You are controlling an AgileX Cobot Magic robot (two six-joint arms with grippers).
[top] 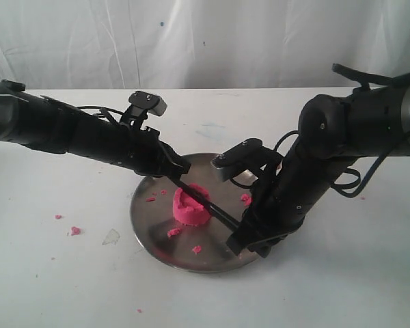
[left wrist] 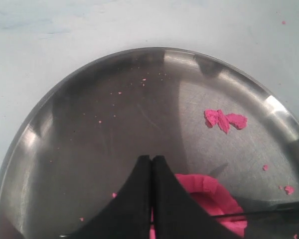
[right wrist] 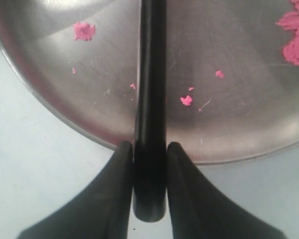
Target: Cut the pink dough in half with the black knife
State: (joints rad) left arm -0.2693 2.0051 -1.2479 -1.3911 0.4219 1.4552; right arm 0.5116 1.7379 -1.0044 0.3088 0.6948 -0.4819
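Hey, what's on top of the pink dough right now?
The black knife lies across the pink dough, its handle in the right gripper. How deep the blade sits is covered by dough.

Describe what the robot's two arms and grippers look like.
Both arms are black. The left arm is slim, with a thin cable along it; the right arm has a bulky rounded joint and looping cables. A boxy module with a grey face sits above each wrist. The left gripper and right gripper have matte black fingers, broad at the base and tapering to tips. No markings show.
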